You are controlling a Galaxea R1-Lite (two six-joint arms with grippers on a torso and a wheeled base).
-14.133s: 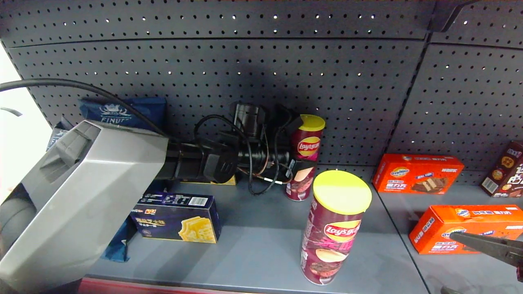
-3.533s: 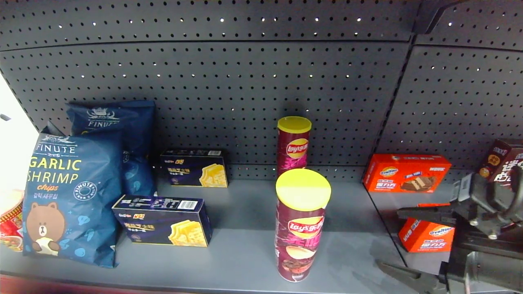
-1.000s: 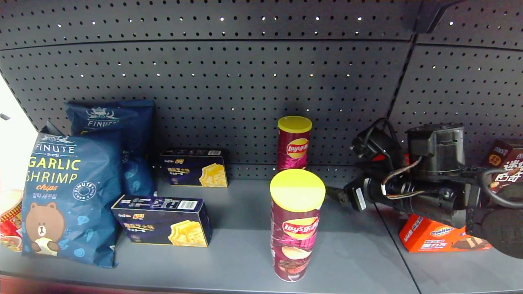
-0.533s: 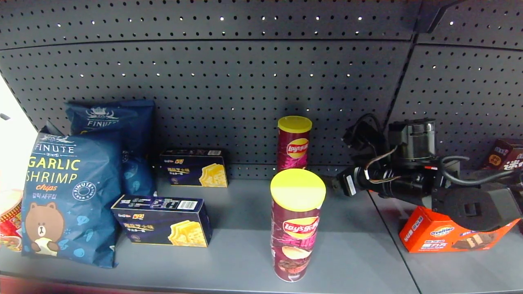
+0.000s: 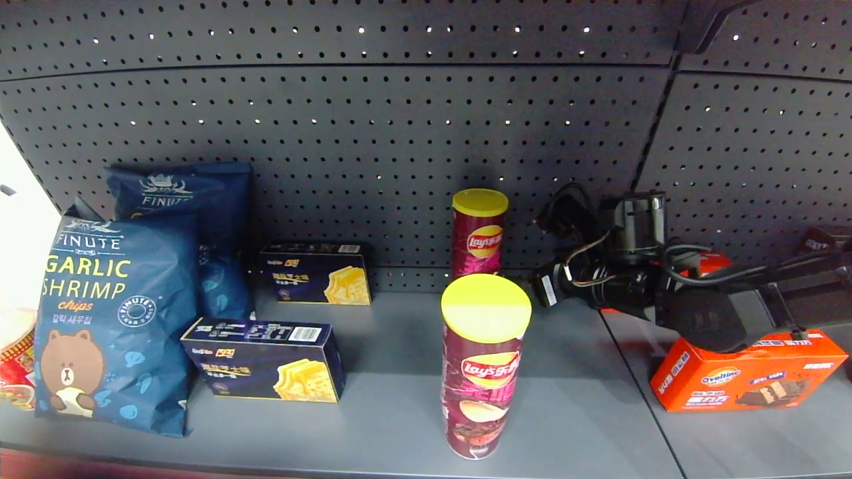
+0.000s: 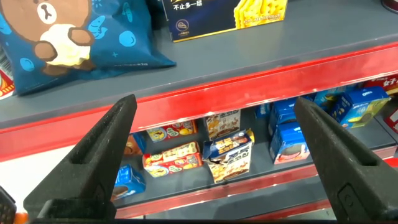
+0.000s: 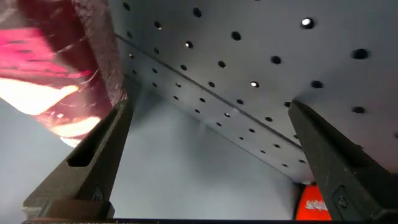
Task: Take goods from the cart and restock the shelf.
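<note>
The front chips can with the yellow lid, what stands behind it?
A second chips can stands behind the front chips can, near the pegboard wall. Its base is hidden by the front can's yellow lid.

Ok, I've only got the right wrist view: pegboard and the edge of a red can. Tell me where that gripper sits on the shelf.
Observer: The right gripper is at the back of the shelf, just right of the rear chip can, close to the pegboard.
Operator: Report any other cans.
Observer: A second chip can stands upright in front of the rear one, near the shelf's front edge.
Operator: Now give me the left gripper.
Observer: The left gripper is open and empty, out in front of the shelf's red front edge.
</note>
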